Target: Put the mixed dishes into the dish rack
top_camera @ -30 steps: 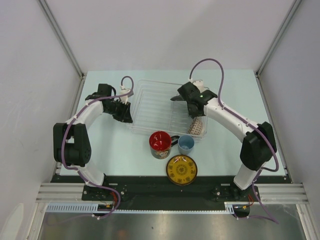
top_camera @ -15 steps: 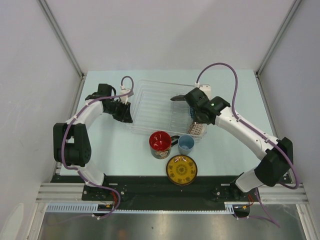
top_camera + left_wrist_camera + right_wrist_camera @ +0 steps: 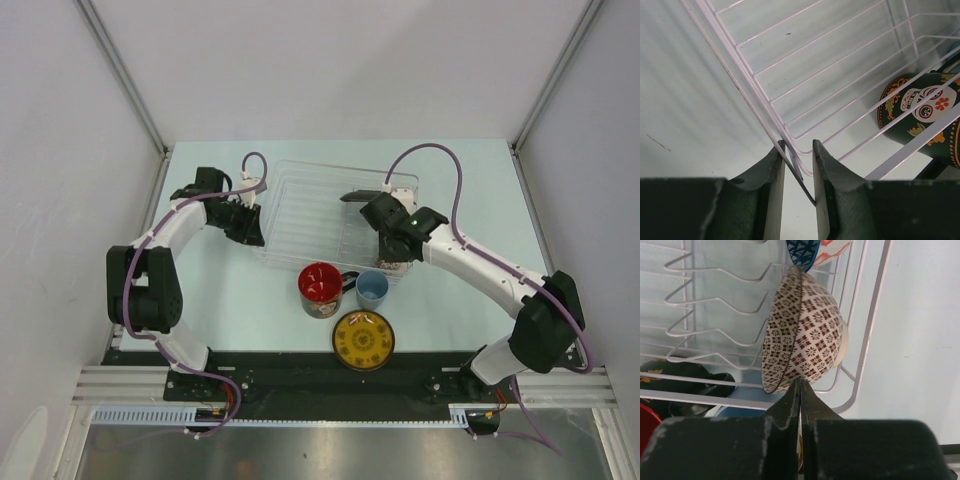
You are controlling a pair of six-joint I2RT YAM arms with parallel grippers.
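Observation:
The clear dish rack (image 3: 310,210) sits mid-table. My left gripper (image 3: 246,222) is shut on its left rim wire (image 3: 799,172). My right gripper (image 3: 397,252) is shut and empty at the lower rim of a brown-and-white patterned bowl (image 3: 802,332), which stands on edge in the rack's near right corner. Behind it a blue-white patterned bowl (image 3: 804,252) stands in the rack. A black plate (image 3: 362,195) stands on edge in the rack. The red mug (image 3: 321,286), light-blue cup (image 3: 372,289) and yellow saucer (image 3: 363,338) sit on the table in front of the rack.
The mug's dark skull-patterned outside (image 3: 920,107) shows through the rack wires in the left wrist view. White walls close in the table on the left, right and back. The arm bases stand at the near edge.
My right wrist has moved toward the near right corner of the rack, over the brown bowl, and its elbow has swung out right. The left arm and the dishes on the table have not moved.

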